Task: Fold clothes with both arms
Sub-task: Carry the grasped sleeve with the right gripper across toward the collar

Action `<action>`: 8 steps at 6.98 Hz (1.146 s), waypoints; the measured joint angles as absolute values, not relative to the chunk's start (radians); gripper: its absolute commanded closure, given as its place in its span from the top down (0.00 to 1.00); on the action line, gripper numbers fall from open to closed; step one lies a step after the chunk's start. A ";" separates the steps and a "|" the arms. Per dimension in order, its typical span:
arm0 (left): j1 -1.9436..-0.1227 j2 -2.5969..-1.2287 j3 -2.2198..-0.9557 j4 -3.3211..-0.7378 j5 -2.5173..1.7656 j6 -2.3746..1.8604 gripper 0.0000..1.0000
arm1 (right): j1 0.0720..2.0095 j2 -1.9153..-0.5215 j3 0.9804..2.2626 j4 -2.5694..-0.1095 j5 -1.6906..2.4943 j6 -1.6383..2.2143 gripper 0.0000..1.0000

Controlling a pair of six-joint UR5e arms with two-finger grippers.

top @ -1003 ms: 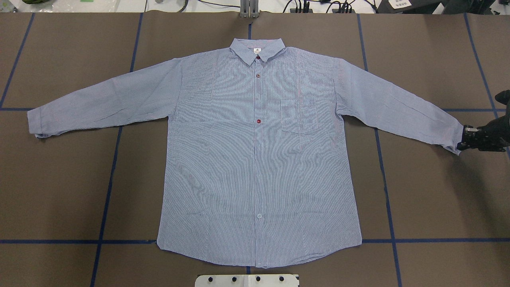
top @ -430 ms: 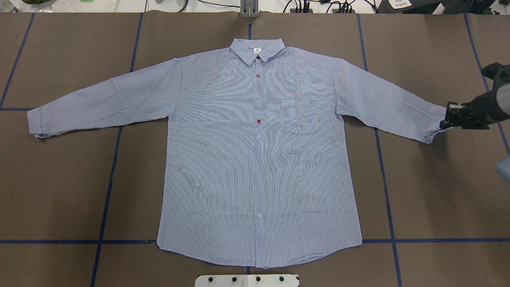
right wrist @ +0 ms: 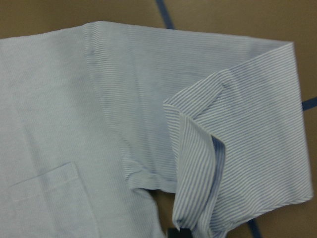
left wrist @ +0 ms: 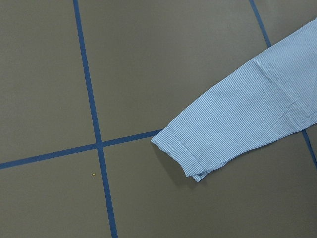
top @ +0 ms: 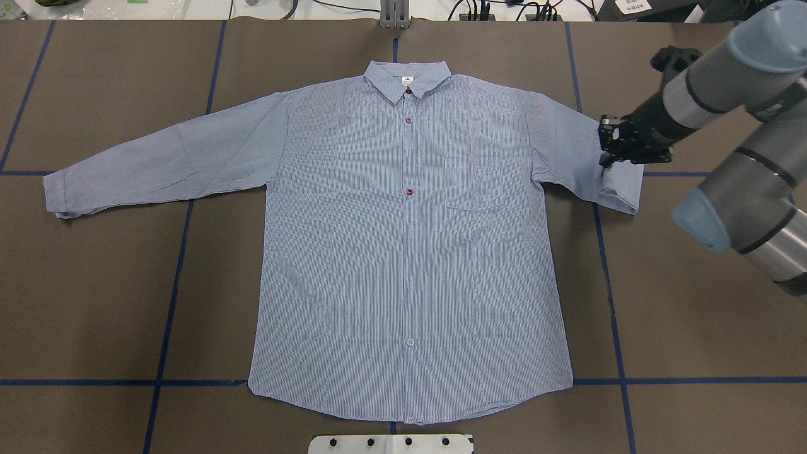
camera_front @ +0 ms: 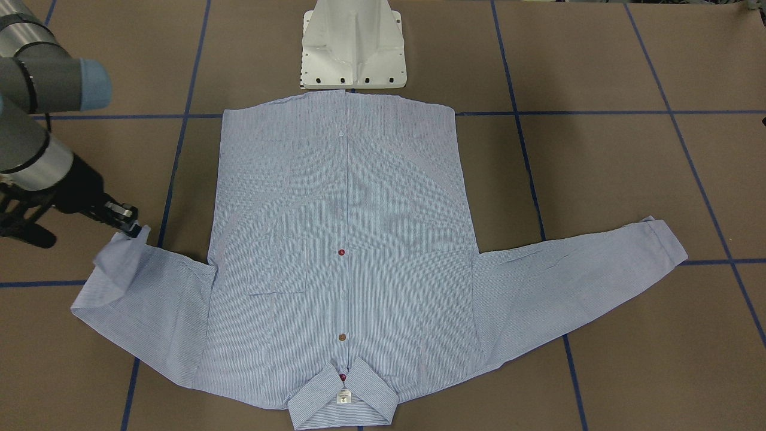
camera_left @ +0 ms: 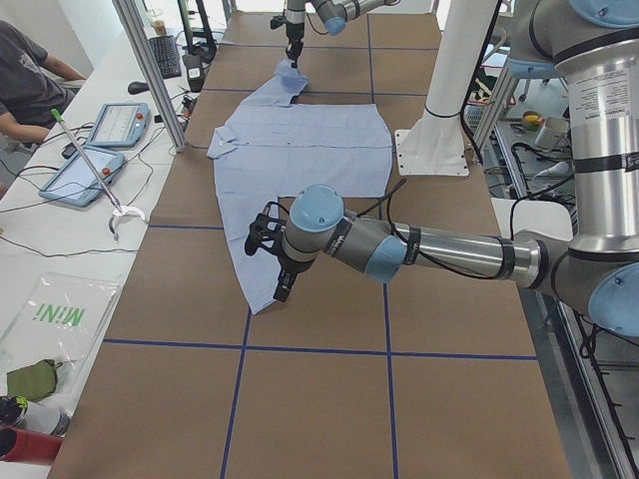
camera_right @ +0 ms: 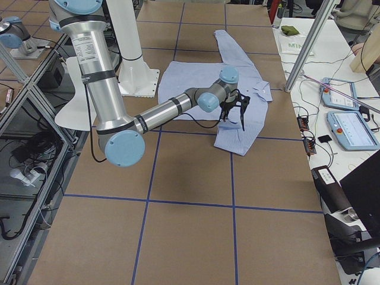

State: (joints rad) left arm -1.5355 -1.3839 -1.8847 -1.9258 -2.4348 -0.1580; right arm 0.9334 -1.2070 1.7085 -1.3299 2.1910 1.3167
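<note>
The light blue striped shirt [top: 403,252] lies flat and face up on the brown table, collar [top: 406,79] at the far side. My right gripper [top: 608,150] is shut on the right sleeve's cuff [right wrist: 198,163], lifted and carried back over the sleeve, which doubles at a fold [top: 630,189]. In the front-facing view this gripper [camera_front: 130,226] is at the left. The left sleeve [top: 164,157] stays stretched out, its cuff [left wrist: 181,153] flat on the table. My left gripper [camera_left: 283,284] hovers by that cuff and shows only in the exterior left view; I cannot tell its state.
The white pedestal base [camera_front: 353,48] stands just behind the shirt's hem. Blue tape lines [top: 170,296] grid the brown table. A side bench with tablets [camera_left: 95,165] and a seated person [camera_left: 30,80] runs along the far edge, behind aluminium posts [camera_left: 150,70].
My right gripper has moved left and toward the table's far side with the cuff, folding the right sleeve over itself toward the shirt body. The right arm now reaches into the overhead view.
</note>
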 measured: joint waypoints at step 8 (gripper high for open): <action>-1.536 -1.378 -1.887 -1.945 -2.436 -0.149 1.00 | 0.664 -0.495 1.146 -1.213 1.858 1.770 0.00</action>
State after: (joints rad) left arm -1.5355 -1.3776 -1.8872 -1.9447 -2.4359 -0.1492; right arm 0.6637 -0.4951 1.1456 -1.2130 1.8581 1.7698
